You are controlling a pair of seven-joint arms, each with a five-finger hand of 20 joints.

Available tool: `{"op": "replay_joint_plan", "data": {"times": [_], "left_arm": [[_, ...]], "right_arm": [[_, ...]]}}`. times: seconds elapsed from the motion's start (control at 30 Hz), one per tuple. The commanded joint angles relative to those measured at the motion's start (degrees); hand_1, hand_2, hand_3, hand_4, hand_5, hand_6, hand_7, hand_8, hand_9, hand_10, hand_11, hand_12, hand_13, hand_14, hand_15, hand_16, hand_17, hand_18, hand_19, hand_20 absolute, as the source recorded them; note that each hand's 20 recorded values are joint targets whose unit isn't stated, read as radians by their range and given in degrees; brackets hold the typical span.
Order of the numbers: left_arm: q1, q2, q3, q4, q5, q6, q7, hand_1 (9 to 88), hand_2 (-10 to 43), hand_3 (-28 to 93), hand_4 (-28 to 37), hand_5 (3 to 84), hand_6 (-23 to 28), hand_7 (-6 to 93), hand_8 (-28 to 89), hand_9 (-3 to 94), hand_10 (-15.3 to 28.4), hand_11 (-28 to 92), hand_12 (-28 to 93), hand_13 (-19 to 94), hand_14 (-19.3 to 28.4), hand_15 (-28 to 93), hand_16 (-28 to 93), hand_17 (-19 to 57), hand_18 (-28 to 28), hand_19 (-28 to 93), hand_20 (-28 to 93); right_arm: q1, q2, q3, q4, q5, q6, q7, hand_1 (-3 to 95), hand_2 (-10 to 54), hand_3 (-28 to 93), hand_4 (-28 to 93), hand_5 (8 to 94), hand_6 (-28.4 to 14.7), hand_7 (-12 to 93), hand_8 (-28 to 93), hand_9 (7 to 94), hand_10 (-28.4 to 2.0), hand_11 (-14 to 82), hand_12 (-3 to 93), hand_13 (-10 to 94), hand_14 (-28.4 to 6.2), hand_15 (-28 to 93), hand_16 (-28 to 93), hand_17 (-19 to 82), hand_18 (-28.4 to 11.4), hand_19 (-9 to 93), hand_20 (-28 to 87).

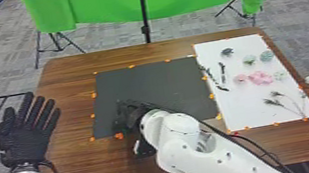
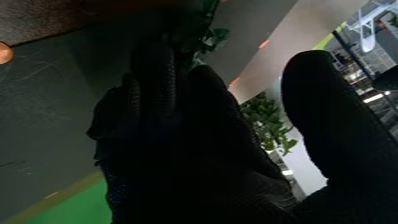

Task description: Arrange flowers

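My right hand (image 1: pixel 130 113) is over the lower left of the black mat (image 1: pixel 145 81), its arm hiding what lies beneath. In the right wrist view my right hand (image 2: pixel 200 145) has partly curled fingers, the thumb standing apart. Green leaves (image 2: pixel 211 41) show by its fingertips, more leaves (image 2: pixel 268 120) between fingers and thumb; contact cannot be told. My left hand (image 1: pixel 27 126) is open at the table's left edge. On a white sheet (image 1: pixel 237 116) lie pink flowers (image 1: pixel 260 77), pale green flowers (image 1: pixel 249 59), a dark flower (image 1: pixel 227 51), dark twigs (image 1: pixel 221 72) and thin stems (image 1: pixel 290 105).
Orange markers (image 1: pixel 131 66) line the mat and the sheet on the brown table (image 1: pixel 84 172). A dark object (image 1: pixel 144 149) shows beside my right arm. Behind the table hangs a green cloth (image 1: pixel 101 4) with stands.
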Motion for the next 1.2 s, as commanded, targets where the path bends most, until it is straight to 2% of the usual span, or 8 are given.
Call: {"op": "replay_joint_plan", "data": {"times": [0.03,0.4,0.53,0.77,0.83,0.97,1.07,1.2], "left_arm": [[0.0,-0.06,0.34,0.55,-0.03,-0.10,-0.77,23.5,15.6,76,-28.3,39.9,6.3,8.8,-8,31.4,11.7,12,10,25,12.7,21,-3,-4.1,11.7,21,13],[0.4,-0.32,0.20,0.45,-0.16,0.03,-0.31,23.6,15.5,76,-28.3,39.9,6.2,8.9,-8,31.5,11.8,12,10,25,12.7,21,-3,-4.1,11.8,21,14],[0.7,-0.48,0.07,0.33,-0.16,-0.13,-0.11,23.6,15.5,76,-28.3,40.0,6.3,8.9,-8,31.5,11.8,12,10,25,12.7,21,-3,-4.1,11.8,21,14],[0.7,-0.74,0.10,0.31,-0.19,-0.04,-0.02,23.6,15.6,76,-28.3,39.9,6.2,8.9,-8,31.5,11.7,12,10,25,12.8,21,-3,-4.1,11.8,21,14],[0.8,-0.78,0.01,0.03,-0.20,0.31,-0.02,23.6,15.6,76,-28.3,40.0,6.2,8.9,-8,31.5,11.8,12,10,25,12.8,21,-3,-4.1,11.8,21,14],[1.3,-1.27,-0.12,-0.17,0.02,-0.37,0.52,24.5,17.5,76,-28.2,40.0,6.1,9.1,-8,31.5,11.7,12,10,25,12.8,22,-3,-4.1,11.8,21,14],[2.5,-2.44,-0.97,-0.65,0.06,-0.80,1.27,24.2,16.9,76,-28.2,40.1,6.1,9.1,-8,31.5,11.6,12,10,25,12.8,22,-3,-4.1,11.8,21,14],[3.3,-3.32,-2.21,-1.31,0.96,-2.18,0.69,24.1,16.4,76,-28.3,40.1,6.1,9.1,-8,31.5,11.7,12,10,25,12.8,22,-3,-4.1,11.8,21,14]], "right_arm": [[-0.6,-0.3,0.0,1.2,0.0,1.1,1.4,31.1,4.3,77,-21,50.6,-17.2,3,-10,45.4,-25.1,15.9,15.8,45,-22.0,72,16,26,-26.8,89,44],[-0.2,-0.1,-0.8,0.6,-1.0,2.5,2.9,30.9,8.4,78,-22,50.8,-17.4,3,-10,46.4,-25.4,16.0,15.4,45,-22.3,72,16,27,-27.0,89,42],[0.1,-0.1,-0.6,-0.2,0.0,1.5,2.5,29.8,7.9,78,-21,50.5,-17.7,3,-10,46.5,-25.7,15.9,15.3,45,-22.4,71,16,27,-27.1,90,41],[0.0,0.2,-0.5,-2.1,1.1,1.7,2.3,28.8,7.0,77,-21,51.7,-14.1,5,-9,45.9,-26.0,14.9,15.1,44,-23.3,70,16,27,-27.5,89,39],[0.0,0.5,-1.1,-2.4,-1.4,2.4,1.6,28.6,7.0,77,-21,52.2,-13.7,5,-9,45.8,-26.2,14.5,15.1,44,-23.4,70,16,27,-27.4,89,38],[0.4,1.1,-0.6,-4.0,-0.4,3.7,2.2,28.6,7.2,76,-20,54.7,-12.8,6,-9,45.0,-27.4,12.1,13.9,45,-24.2,69,15,27,-27.8,89,37],[0.3,3.3,0.1,-6.8,-1.4,4.9,1.0,28.3,6.9,76,-20,55.6,-11.7,6,-10,43.6,-28.1,10.5,13.1,45,-24.5,67,15,28,-28.0,90,37],[-3.2,8.8,6.6,-12.6,-1.5,8.3,2.8,28.2,7.7,74,-20,57.9,-10.0,6,-10,43.8,-28.3,9.3,12.1,47,-24.6,64,14,32,-28.3,93,42]]}}
